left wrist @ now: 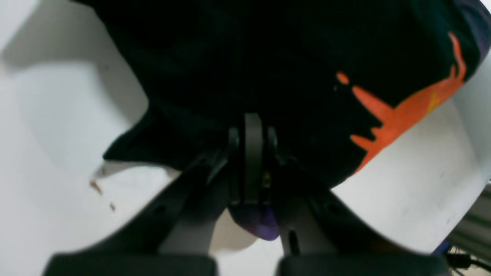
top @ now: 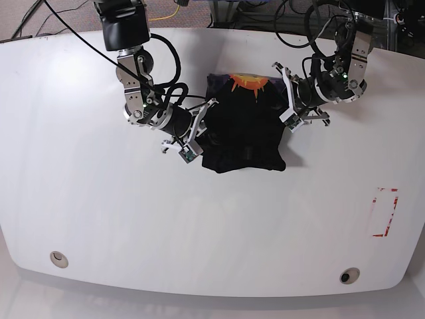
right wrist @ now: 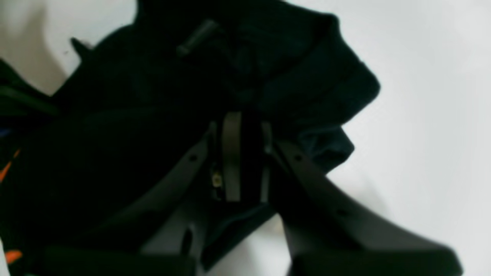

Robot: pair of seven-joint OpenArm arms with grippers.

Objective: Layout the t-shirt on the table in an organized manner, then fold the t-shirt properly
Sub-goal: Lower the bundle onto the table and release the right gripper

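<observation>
Base view, itemised by size. Item one: tabletop [top: 99, 219], glossy white with rounded corners, with everything else on or above it; it serves as the flat working surface the garment has to be spread on. Item two: t-shirt [top: 246, 129], black, held up bunched in a rough block over the far middle of the tabletop between the two arms, wrinkled and not yet spread, with an orange print [top: 248, 82] showing at its far edge; sleeves and hem cannot be told apart from above. Its compact state suggests the laying-out step is in hand and folding has not begun. Item three: right end effector [top: 199, 126], at the shirt's edge on this view's left; the right wrist view shows its jaws drawn nearly together on a thick fold of the black cloth [right wrist: 291, 96]. Item four: left end effector [top: 290, 100], at the opposite edge; the left wrist view shows it [left wrist: 253, 153] clamped on a thin bit of cloth, a purple scrap [left wrist: 257, 226] poking out below the jaws. Two grips on opposite sides read as a set-up for drawing the fabric outward and flat. Item five: red rectangular outline [top: 384, 212] near the tabletop's right edge, well apart from the shirt. Item six: two small round holes [top: 58, 258] along the near edge, likewise uninvolved.
</observation>
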